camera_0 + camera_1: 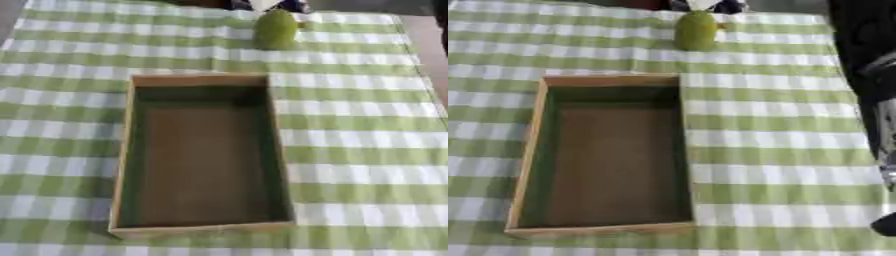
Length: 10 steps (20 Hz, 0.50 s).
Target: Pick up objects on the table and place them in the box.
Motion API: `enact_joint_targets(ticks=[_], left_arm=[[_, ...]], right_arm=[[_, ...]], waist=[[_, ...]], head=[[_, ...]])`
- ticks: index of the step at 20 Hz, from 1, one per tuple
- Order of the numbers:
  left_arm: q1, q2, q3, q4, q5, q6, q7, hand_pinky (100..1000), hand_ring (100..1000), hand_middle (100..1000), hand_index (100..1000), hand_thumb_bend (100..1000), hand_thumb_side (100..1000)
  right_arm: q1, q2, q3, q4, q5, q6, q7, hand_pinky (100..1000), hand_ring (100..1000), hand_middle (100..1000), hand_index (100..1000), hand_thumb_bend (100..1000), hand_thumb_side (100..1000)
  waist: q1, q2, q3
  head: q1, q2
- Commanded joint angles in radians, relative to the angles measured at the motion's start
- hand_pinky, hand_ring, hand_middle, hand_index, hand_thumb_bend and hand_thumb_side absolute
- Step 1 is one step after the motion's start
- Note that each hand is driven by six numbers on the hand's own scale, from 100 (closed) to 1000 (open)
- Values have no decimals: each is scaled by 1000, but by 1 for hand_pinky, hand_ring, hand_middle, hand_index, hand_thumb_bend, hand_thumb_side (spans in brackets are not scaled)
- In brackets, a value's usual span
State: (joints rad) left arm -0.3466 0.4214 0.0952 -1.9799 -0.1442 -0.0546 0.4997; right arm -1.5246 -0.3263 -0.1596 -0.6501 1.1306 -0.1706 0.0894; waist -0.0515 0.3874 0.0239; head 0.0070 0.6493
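Hands unseen; only the black right arm shows, so their state cannot be told.
Green pear-shaped fruit stands beyond the empty shallow wooden box.

boxes: one open wooden box, nothing visible inside it
fruit: one green pear-shaped fruit on the table beyond the box
cloths: one green and white checked tablecloth
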Motion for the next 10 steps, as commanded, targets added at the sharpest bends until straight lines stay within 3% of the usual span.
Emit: enact_joint_targets(ticks=[1, 2, 5, 10], left_arm=[[-14, 22, -1, -20, 5, 0, -6, 511, 660, 542, 804, 100, 711], [-13, 21, -1, -20, 5, 1, -6, 511, 660, 541, 804, 100, 708], [-15, 21, -1, -20, 5, 2, -8, 511, 661, 542, 804, 100, 708], [-18, 19, -3, -20, 7, 3, -11, 511, 662, 542, 804, 100, 708]], right_arm=[[-29, -1, 4, 4, 41, -20, 53, 919, 954, 903, 935, 100, 393], [-27, -1, 8, 11, 51, -32, 84, 922, 958, 909, 937, 100, 485], [-20, -3, 15, 27, 79, -77, 202, 929, 967, 918, 931, 100, 401], [-12, -1, 22, 34, 94, -132, 347, 931, 970, 929, 935, 100, 464]], waist=[[3, -22, 2], [3, -22, 2], [3, -23, 5], [4, -22, 6]], head=[[-6, -10], [-6, -10], [-5, -11], [-4, -12]])
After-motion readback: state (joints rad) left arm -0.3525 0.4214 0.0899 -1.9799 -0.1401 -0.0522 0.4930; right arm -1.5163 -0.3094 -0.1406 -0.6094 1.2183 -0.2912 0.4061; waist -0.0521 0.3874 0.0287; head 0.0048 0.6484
